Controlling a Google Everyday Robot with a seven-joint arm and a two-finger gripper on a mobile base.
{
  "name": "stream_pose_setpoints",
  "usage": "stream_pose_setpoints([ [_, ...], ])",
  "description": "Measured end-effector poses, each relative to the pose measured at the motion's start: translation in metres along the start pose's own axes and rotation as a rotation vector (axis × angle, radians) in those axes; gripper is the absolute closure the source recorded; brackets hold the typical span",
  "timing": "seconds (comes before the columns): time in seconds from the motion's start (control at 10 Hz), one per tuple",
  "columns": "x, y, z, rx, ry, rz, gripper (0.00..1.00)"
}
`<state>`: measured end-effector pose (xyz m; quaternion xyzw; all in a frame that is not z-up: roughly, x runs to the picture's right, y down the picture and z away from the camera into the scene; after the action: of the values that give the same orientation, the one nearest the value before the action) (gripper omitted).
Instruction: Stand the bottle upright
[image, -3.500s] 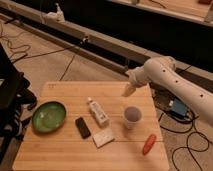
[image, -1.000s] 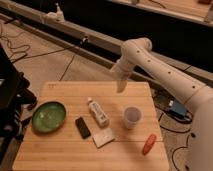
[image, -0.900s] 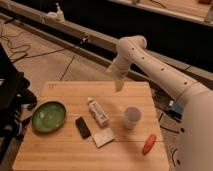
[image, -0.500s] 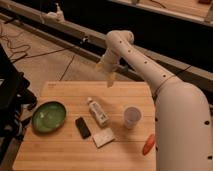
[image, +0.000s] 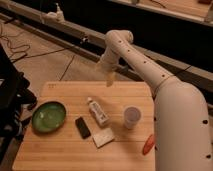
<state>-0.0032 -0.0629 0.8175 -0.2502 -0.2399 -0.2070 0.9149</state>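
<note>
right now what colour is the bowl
The bowl is green, in the camera view; the pincer hangs open above the far edge of the table.

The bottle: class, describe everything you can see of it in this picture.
The bottle is small, slim, white, seemingly plastic, with a narrow white cap and greyish label. It lies on its side on the wooden table, cap toward the far left, between the black bar and the cup, a white block just in front. Only the table seems to touch it. The gripper hangs open above the far edge, well clear.
</note>
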Motion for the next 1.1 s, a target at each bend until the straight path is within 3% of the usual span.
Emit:
stream_pose_setpoints([
  [0.4,-0.025,0.019,-0.004,-0.031,-0.075,-0.230,0.20],
  [0.9,-0.024,0.025,-0.005,-0.043,-0.074,-0.261,0.20],
  [1.0,-0.024,0.025,-0.005,-0.046,-0.068,-0.267,0.20],
  [1.1,-0.020,0.023,-0.004,-0.042,-0.035,-0.299,0.20],
])
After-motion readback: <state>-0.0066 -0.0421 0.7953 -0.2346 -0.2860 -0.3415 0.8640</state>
